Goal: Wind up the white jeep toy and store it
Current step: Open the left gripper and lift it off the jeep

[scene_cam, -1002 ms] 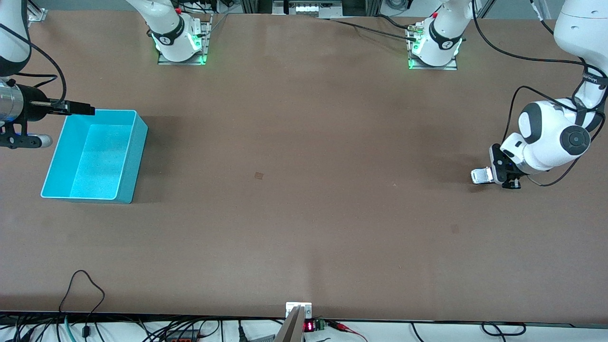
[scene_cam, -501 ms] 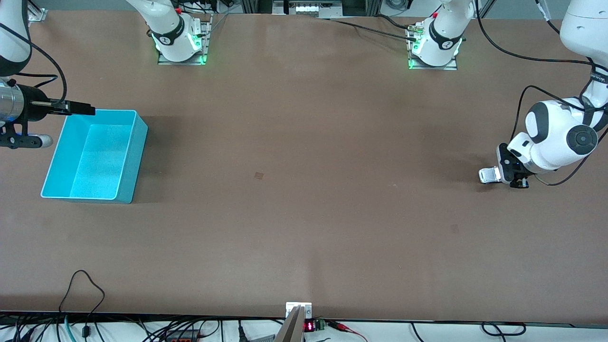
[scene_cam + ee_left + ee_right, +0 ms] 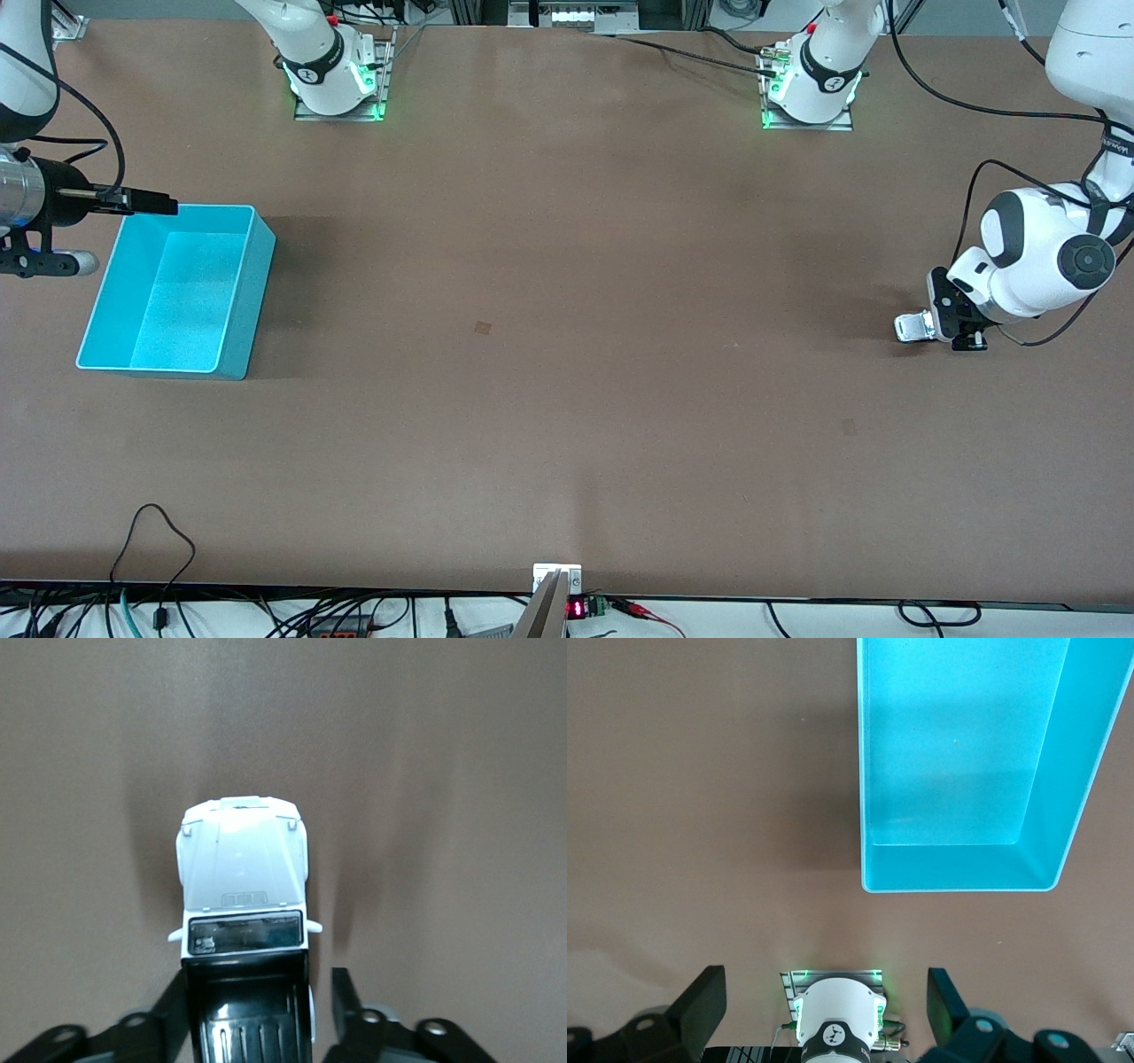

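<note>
The white jeep toy point(image 3: 244, 904), with its black ribbed roof, stands on the brown table at the left arm's end point(image 3: 908, 327). My left gripper point(image 3: 259, 1005) straddles its rear half low over the table point(image 3: 941, 321). The jaws are open: one finger point(image 3: 347, 1001) stands off the car's side with a gap, the other sits close against it. My right gripper point(image 3: 824, 1001) hangs open and empty over the table beside the cyan bin point(image 3: 177, 292), near the bin's corner closest to the arm bases point(image 3: 164, 206).
The cyan bin point(image 3: 957, 771) holds nothing and sits at the right arm's end of the table. Both arm bases point(image 3: 335, 75) point(image 3: 808, 84) stand along the table's edge farthest from the front camera. Cables trail near the left arm's base.
The left gripper drew the jeep a short way toward the left arm's end of the table, then its jaws loosened off the car. The right arm has not moved.
</note>
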Robot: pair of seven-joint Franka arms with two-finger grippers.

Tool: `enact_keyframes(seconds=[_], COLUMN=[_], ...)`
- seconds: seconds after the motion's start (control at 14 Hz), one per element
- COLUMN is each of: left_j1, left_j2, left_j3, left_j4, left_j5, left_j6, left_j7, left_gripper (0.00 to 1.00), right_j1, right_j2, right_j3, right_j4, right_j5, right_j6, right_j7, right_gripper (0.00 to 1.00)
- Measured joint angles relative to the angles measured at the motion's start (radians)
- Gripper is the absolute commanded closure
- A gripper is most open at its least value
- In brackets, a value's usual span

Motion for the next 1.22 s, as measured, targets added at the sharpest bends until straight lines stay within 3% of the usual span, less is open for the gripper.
enact_keyframes(seconds=[0.21,0.57,1.0,1.22], left_j1=[0.004,-0.001,-0.017,-0.053], left_j2=[-0.051,-0.248,-0.282,-0.282], left_j3=[-0.054,-0.141,-0.184,-0.187], left_j4=[0.022,0.033,0.104,0.154], left_j5=[0.000,-0.070,-0.090,-0.163], left_j6=[-0.107,-0.373,-0.418,-0.431], left_j7=[-0.001,-0.004,-0.004,-0.005], left_gripper=[0.00,0.00,0.00,0.00], right_j1=[0.000,0.000,0.000,0.000], right_j2=[0.000,0.000,0.000,0.000], right_j3=[0.000,0.000,0.001,0.001], right_j4=[0.000,0.000,0.000,0.000], right_j5=[0.000,0.000,0.000,0.000], right_j6=[0.000,0.000,0.000,0.000], right_j7=[0.000,0.000,0.000,0.000], right_gripper=[0.00,0.00,0.00,0.00])
